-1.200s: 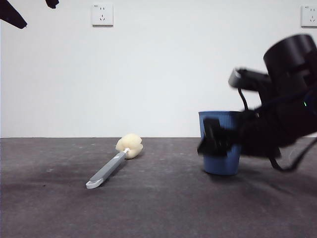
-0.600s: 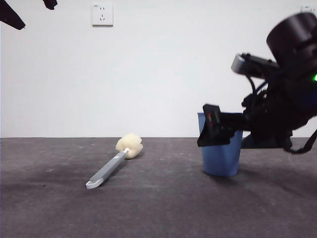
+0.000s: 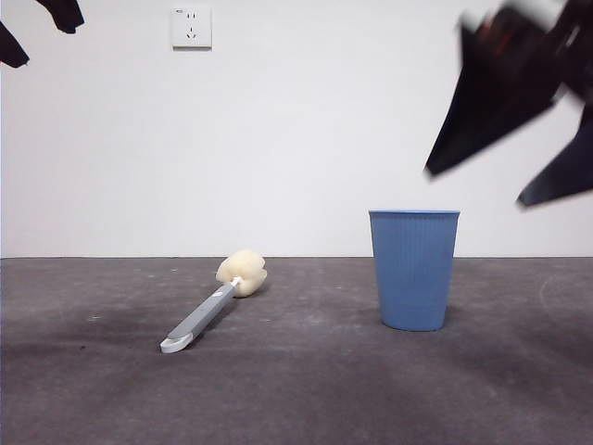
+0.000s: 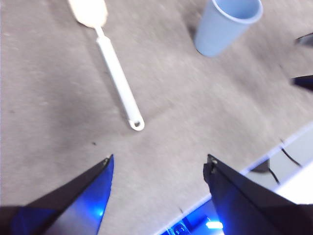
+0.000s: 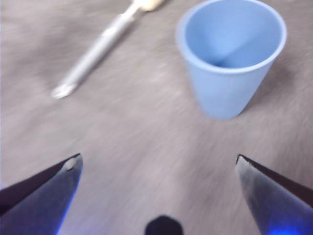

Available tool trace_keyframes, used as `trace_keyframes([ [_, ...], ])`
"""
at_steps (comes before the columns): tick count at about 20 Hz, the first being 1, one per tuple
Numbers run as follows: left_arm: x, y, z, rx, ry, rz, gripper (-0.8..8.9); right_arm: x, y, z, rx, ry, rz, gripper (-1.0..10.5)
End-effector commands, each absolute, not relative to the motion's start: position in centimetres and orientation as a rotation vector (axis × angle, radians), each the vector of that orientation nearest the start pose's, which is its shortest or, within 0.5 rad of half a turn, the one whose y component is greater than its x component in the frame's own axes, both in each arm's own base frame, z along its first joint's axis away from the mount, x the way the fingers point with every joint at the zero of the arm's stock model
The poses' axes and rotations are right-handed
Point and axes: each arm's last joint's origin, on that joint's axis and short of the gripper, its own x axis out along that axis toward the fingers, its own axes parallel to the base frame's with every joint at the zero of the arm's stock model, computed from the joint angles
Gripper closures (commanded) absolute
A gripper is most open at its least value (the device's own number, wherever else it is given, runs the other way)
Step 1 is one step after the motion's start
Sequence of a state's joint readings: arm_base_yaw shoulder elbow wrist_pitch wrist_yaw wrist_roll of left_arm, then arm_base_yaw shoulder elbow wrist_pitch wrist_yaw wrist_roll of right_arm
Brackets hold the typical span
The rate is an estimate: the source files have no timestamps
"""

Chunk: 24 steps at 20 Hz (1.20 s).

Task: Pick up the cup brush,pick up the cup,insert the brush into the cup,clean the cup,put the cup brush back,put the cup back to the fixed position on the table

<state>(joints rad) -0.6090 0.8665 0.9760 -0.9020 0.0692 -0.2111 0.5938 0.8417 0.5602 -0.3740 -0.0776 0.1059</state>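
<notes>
The blue cup [image 3: 414, 269] stands upright on the dark table [image 3: 306, 389], right of centre. The cup brush [image 3: 200, 323] lies flat to its left, its cream sponge head towards the wall. My right gripper [image 3: 474, 188] is open and empty, high above and right of the cup. Its wrist view shows the cup [image 5: 230, 63] and the brush [image 5: 93, 54] beyond the open gripper [image 5: 159, 157]. My left gripper [image 3: 42, 46] hangs at the top left corner. It is open [image 4: 160, 159] and empty, well above the brush [image 4: 117, 83] and the cup [image 4: 225, 27].
A white wall with a socket [image 3: 191, 27] stands behind the table. In the left wrist view the table's edge [image 4: 254, 164] runs near my jaws, with cables beyond it. The right gripper's tips [image 4: 303, 58] show there beside the cup.
My right gripper, which was around the cup, has let go and risen up and to the right. The cup stays standing on the table. The left gripper shifted slightly.
</notes>
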Motion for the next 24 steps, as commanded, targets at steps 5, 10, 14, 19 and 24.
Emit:
trace_keyframes([
  [5,12.2,-9.2,32.0,0.031,0.863,-0.696,5.0,10.6,8.2,30.6,-0.07,0.721,0.644,4.1],
  [10,11.9,-9.1,31.7,0.034,0.915,-0.712,7.04,9.3,7.7,31.9,-0.023,0.847,0.704,6.7],
  [14,11.8,-9.0,31.7,0.053,0.92,-0.719,8.22,9.0,7.6,31.5,-0.028,0.913,0.728,9.5],
  [19,11.8,-9.0,31.6,0.06,0.919,-0.709,8.17,9.0,7.6,31.6,-0.014,0.909,0.72,9.5],
  [24,12.0,-9.1,31.8,0.056,0.9,-0.713,8.16,9.0,7.6,31.6,-0.014,0.909,0.718,9.5],
])
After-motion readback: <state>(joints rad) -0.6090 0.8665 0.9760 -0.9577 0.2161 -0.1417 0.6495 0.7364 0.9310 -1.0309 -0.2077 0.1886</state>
